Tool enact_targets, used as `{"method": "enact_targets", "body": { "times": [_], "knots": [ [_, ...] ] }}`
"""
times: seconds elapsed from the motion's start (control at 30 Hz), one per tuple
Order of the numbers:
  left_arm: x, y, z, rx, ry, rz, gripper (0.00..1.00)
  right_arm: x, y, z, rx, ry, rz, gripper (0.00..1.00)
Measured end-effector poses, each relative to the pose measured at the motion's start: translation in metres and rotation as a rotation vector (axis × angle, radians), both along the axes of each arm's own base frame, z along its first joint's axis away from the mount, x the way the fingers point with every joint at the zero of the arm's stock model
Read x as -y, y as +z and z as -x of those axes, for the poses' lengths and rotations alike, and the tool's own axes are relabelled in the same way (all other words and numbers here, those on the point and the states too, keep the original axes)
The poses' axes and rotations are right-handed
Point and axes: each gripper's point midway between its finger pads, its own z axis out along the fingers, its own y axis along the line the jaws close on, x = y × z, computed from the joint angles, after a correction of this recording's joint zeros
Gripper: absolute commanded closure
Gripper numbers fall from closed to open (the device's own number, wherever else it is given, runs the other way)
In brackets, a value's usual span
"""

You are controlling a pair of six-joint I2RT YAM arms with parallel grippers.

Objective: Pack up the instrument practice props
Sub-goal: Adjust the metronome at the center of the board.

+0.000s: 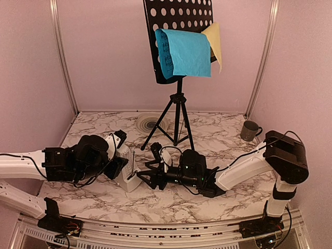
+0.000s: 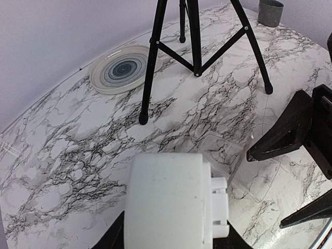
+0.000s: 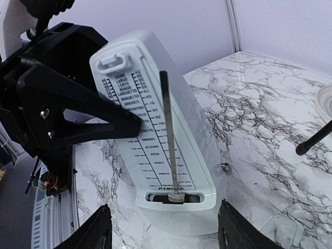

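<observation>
The small white pyramid metronome [image 1: 128, 168] [image 3: 155, 119] is held tilted above the marble table between both arms. My left gripper [image 1: 120, 154] [image 2: 168, 239] is shut on it, one finger [image 3: 83, 116] pressing its scale face. My right gripper [image 1: 148, 166] [image 3: 166, 233] faces the metronome's front, open, its fingertips [image 3: 98, 231] either side of the base without touching it. The metronome's pendulum rod [image 3: 167, 129] is exposed. Behind stands the black hole-punched music stand [image 1: 179, 21] on tripod legs [image 1: 176, 119] [image 2: 194, 39], with a blue page [image 1: 187, 52] and a yellow page [image 1: 215, 39] draped over it.
A round plate with a spiral pattern [image 1: 149, 123] [image 2: 122, 68] lies by the back wall, left of the tripod. A dark mug [image 1: 250, 130] [image 2: 271, 11] stands at the back right. A clear plastic piece [image 2: 223, 150] lies on the table beside the metronome. Pink walls enclose three sides.
</observation>
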Motion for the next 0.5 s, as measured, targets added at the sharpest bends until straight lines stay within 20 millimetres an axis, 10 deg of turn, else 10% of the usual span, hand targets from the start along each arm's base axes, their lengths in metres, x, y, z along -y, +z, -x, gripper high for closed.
{"method": "enact_targets", "body": {
  "times": [0.5],
  "knots": [
    [-0.017, -0.028, 0.003, -0.075, 0.06, 0.05, 0.64, -0.04, -0.009, -0.005, 0.01, 0.077, -0.009, 0.59]
  ]
}}
